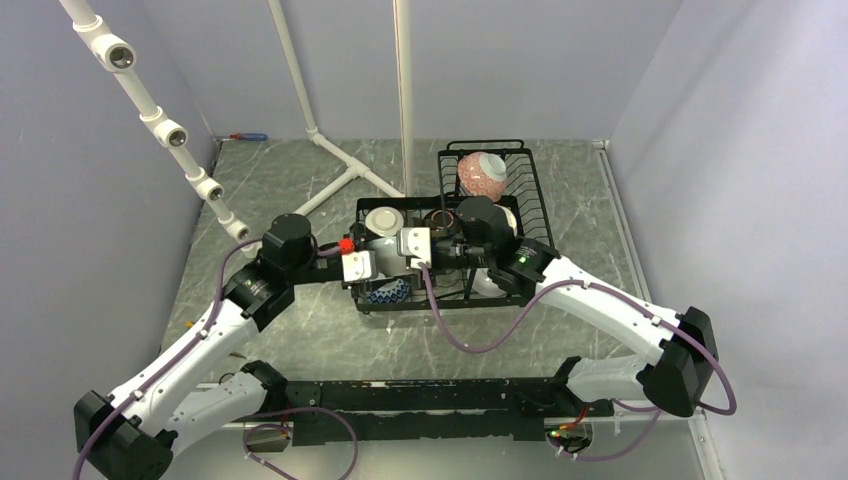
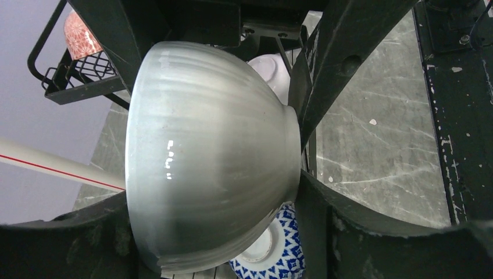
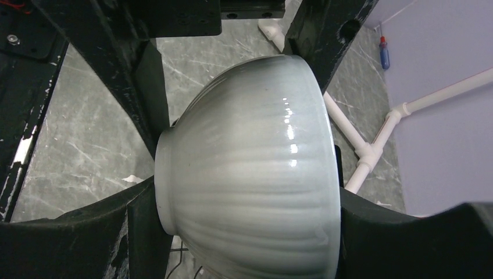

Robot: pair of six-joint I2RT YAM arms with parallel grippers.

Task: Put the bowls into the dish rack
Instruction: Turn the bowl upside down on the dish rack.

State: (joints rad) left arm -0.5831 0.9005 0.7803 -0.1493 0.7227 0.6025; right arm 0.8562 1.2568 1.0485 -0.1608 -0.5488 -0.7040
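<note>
left gripper (image 2: 216,145) clamped on white bowl (image 2: 197,180), right gripper (image 3: 244,171) clamped on the same bowl (image 3: 261,197), both over rack (image 1: 450,306). handover step; next: right gripper lets go, left keeps the bowl.

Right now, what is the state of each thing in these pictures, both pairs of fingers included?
Left fingers: shut on a grey-white bowl, held on its side.
Right fingers: shut on a ribbed pale bowl, on its side; the same bowl the left fingers hold.
Pink bowl: resting in the smaller basket of the dish rack.
Blue-patterned bowl: resting in the lower tray.
</note>
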